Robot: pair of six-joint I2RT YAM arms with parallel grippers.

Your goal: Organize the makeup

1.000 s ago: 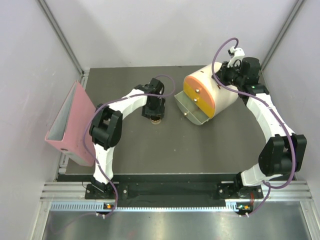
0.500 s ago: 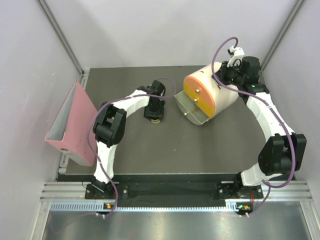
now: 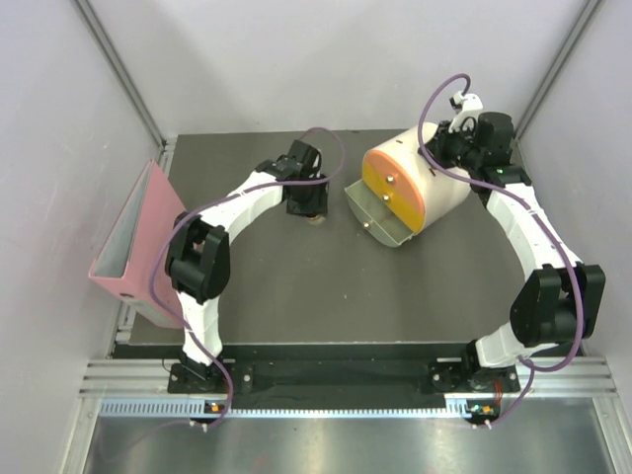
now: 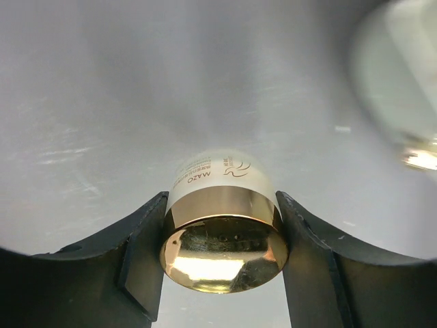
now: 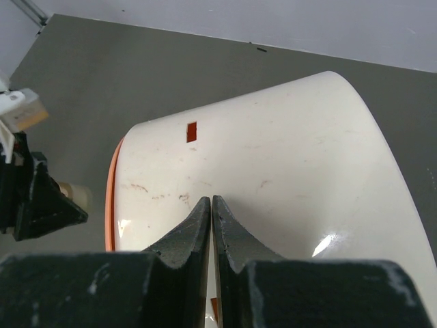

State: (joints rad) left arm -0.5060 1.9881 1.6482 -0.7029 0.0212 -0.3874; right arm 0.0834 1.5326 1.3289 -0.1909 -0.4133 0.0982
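Of the makeup, only a round peach-tan compact [image 4: 222,225] with a shiny gold end shows. My left gripper [image 4: 222,205] is shut on it, one black finger against each side, and the table behind it is blurred. From above, the compact [image 3: 314,217] hangs under the left gripper [image 3: 308,205], just left of the box's open drawer [image 3: 380,215]. My right gripper [image 5: 212,199] is shut and empty, its tips over the top of the rounded cream box [image 5: 273,164]. The right wrist view also catches the compact [image 5: 75,193] at its left edge. The rest of the makeup is out of view.
The cream box [image 3: 430,188] with its orange-yellow front lies on its side at the back right, lower drawer pulled out toward the table's middle. A pink binder [image 3: 138,247] leans at the left edge. Grey walls enclose the table on three sides.
The left jaws narrowed slightly onto the compact. The left arm then carried it toward the back of the table, closer to the open drawer. The right arm has not moved.
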